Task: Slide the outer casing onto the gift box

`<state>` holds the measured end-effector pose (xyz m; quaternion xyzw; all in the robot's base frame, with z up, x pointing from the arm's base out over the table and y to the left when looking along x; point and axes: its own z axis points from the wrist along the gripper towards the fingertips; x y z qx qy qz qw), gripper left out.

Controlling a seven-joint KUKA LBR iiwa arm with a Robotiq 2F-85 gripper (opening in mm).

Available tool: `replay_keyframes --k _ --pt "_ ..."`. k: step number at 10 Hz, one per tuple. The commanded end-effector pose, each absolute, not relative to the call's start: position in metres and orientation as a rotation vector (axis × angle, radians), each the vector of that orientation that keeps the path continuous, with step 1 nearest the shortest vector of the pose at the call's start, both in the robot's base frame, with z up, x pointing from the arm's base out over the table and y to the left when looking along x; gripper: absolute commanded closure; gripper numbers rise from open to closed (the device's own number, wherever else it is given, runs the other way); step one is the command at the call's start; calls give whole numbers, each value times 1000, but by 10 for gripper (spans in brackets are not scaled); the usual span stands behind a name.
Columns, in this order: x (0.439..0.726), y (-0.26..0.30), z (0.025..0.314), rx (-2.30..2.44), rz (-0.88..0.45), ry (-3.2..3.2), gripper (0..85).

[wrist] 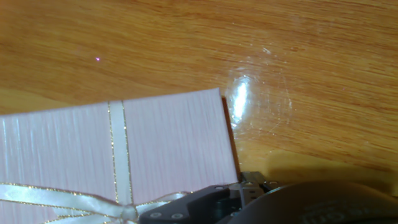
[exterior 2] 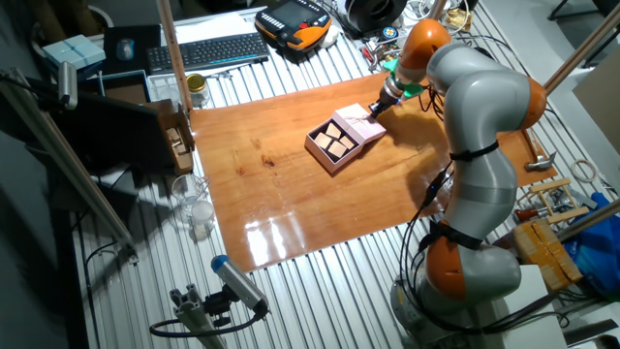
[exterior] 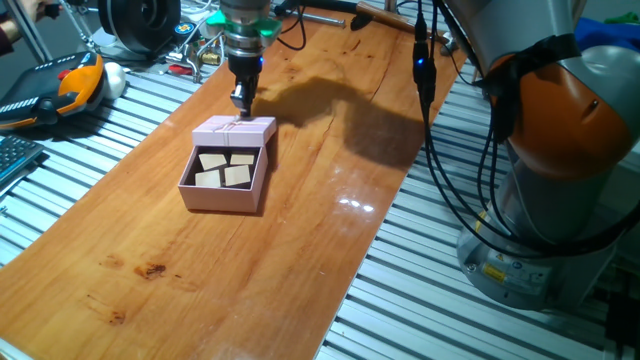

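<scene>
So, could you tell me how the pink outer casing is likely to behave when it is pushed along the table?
The outer casing looks like thin cardboard, so probably light and easily dented. On the smooth wooden table it should slide rather than tip.

My wooden surface (exterior: pixel 300 200) lies glossy under overhead light, resting on a ribbed metal bench (exterior 2: pixel 320 291). Beyond its far edge I see a black keyboard (exterior 2: pixel 206 50), an orange-and-black pendant (exterior 2: pixel 295 21) and tangled cables (exterior: pixel 440 120).
</scene>
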<state>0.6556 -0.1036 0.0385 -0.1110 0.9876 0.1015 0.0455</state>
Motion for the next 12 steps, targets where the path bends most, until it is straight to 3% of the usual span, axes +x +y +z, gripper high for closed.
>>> replay_keyframes --k 1,12 --pt "655 -102 39 -337 311 3016 850" --pt "653 -81 43 -318 317 3018 850"
